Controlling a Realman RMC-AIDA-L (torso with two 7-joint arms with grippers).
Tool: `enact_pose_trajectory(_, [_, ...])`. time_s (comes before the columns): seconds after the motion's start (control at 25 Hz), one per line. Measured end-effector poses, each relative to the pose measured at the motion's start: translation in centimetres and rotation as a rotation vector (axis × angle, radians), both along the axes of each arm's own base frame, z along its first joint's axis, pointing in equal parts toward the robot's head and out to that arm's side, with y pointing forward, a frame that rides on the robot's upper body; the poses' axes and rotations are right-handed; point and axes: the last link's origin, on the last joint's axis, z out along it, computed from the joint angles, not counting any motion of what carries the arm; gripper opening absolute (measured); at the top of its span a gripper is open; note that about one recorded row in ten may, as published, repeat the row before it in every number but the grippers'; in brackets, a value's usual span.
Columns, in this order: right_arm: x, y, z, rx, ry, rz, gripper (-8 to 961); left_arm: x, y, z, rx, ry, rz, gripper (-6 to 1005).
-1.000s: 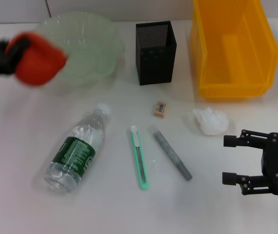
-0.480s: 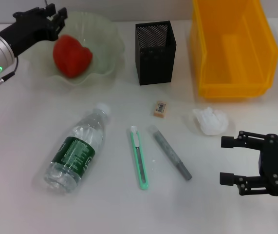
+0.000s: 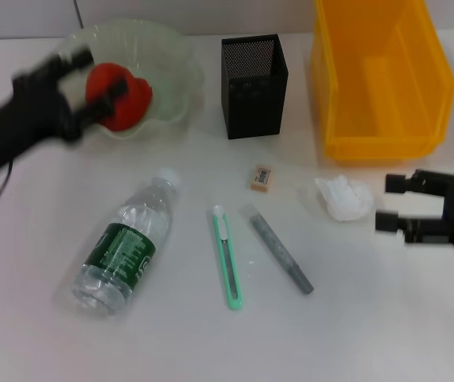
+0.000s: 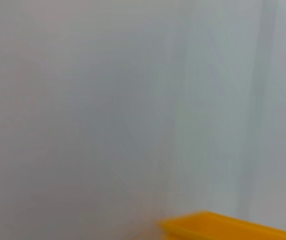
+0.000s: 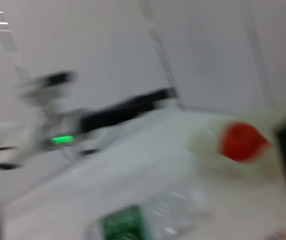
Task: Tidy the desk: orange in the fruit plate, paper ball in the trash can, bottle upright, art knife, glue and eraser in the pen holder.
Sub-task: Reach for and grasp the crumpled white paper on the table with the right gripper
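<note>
The right gripper (image 3: pixel 392 202) had its jaws spread wide and held nothing; their tips were well above the table, higher than the paper ball (image 3: pixel 343 197), a white crumpled lump, not touching it. The left gripper (image 3: pixel 99 78) also had its jaws apart and empty, blurred, standing over the near rim of the fruit plate (image 3: pixel 175 56) with the orange (image 3: pixel 127 102) showing between and behind them; whether they touched the fruit could not be told.

The fruit plate, a pale green translucent bowl with a wavy scalloped rim, held the red-orange lumpy orange. Beside the plate stood the pen holder (image 3: pixel 254 76), a black square mesh cup, nothing visible inside it. Past the pen holder from the plate stood the trash can (image 3: pixel 382 76), a yellow-orange rectangular plastic bin, its inside bare.

On the white desk (image 3: pixel 36 239), nearer the robot than the plate, the clear plastic bottle (image 3: pixel 127 243) lay on its side, green label up, cap pointing toward the plate. Next to it lay the slim mint-green art knife (image 3: pixel 227 257), then the grey glue (image 3: pixel 281 259) stick, and the tan eraser (image 3: pixel 262 177) between the glue and the pen holder.
</note>
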Motion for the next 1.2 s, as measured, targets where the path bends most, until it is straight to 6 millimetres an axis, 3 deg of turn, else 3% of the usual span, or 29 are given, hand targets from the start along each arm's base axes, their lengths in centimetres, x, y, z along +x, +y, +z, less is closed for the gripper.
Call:
enact_pose_trajectory(0.08, [-0.9,1.9,0.9,-0.052,-0.129,-0.119,832,-0.6,-3.5,-0.5,-0.099,0.040,-0.090,633])
enact_pose_trajectory(0.16, [-1.4,2.3,1.0,-0.068,-0.175,-0.145,831,-0.8,-4.5,-0.8,-0.133,0.068,-0.112,671])
enact_pose_trajectory(0.28, [-4.1,4.3,0.8,-0.131,-0.369,-0.258,831,-2.1,-7.0,-1.2,-0.175,0.120,-0.103,735])
enact_pose_trajectory(0.32, [-4.1,4.3,0.8,-0.131,-0.369,-0.258,830,-2.1,-7.0,-1.2,-0.175,0.120,-0.103,761])
enact_pose_trajectory(0.36, [-5.5,5.0,0.4,-0.135,-0.447,-0.306,830,-2.3,-7.2,-1.2,-0.174,0.118,-0.094,786])
enact_pose_trajectory(0.48, [-7.3,5.6,-0.2,-0.119,-0.518,-0.349,830,-2.6,-7.6,-1.2,-0.174,0.114,-0.078,864])
enact_pose_trajectory(0.68, [-8.9,6.2,-1.4,-0.098,-0.619,-0.385,828,-2.5,-7.5,-1.4,-0.175,0.120,-0.086,864])
enact_pose_trajectory(1.2, [-8.8,7.7,-5.4,-0.072,-0.702,-0.366,825,-2.8,-7.2,-1.6,-0.157,0.146,-0.078,864])
